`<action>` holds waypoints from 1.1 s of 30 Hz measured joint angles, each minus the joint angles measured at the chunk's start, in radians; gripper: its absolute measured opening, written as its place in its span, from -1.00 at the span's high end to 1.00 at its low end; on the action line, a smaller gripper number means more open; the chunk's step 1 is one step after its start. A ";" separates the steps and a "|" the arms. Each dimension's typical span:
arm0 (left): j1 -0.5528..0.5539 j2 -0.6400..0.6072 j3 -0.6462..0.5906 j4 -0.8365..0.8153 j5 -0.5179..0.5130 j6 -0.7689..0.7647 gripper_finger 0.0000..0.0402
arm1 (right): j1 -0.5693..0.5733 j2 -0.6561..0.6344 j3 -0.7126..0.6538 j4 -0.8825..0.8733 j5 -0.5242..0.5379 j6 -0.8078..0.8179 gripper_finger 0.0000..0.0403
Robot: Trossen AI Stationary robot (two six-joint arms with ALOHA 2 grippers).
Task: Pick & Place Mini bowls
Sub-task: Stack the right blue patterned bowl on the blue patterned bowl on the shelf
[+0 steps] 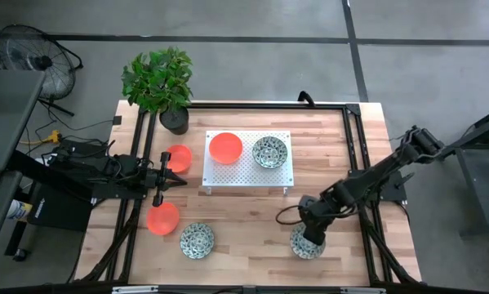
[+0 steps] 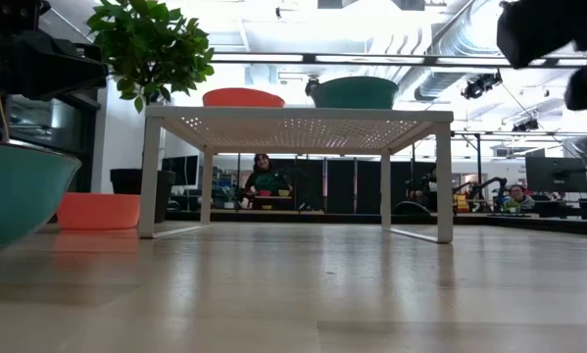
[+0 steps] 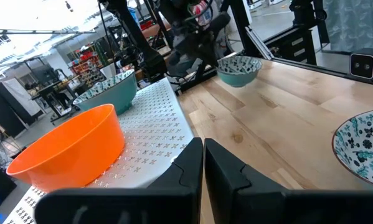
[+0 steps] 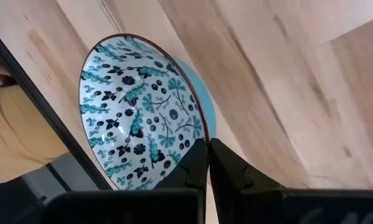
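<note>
The right pincer (image 4: 206, 163) is pressed together on the rim of a patterned bowl (image 4: 142, 112) at the table's near right edge (image 1: 366, 261); whether the bowl is already lifted cannot be told for certain, though in the right wrist view it appears tilted against the wood. The left pincer (image 3: 203, 163) is held shut and empty between two orange bowls (image 1: 177, 158) on the left. One orange bowl (image 1: 225, 147) and one patterned bowl (image 1: 269, 151) are seen on the white perforated stand (image 1: 248, 175); another patterned bowl (image 1: 196, 240) is left on the table. A thin rim pinch could let the bowl swing or slip, and the stand's edge could be clipped.
</note>
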 joint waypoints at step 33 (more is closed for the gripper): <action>0.000 0.000 0.000 0.000 0.000 0.000 0.95 | -0.386 0.000 0.685 -0.440 0.168 -0.467 1.00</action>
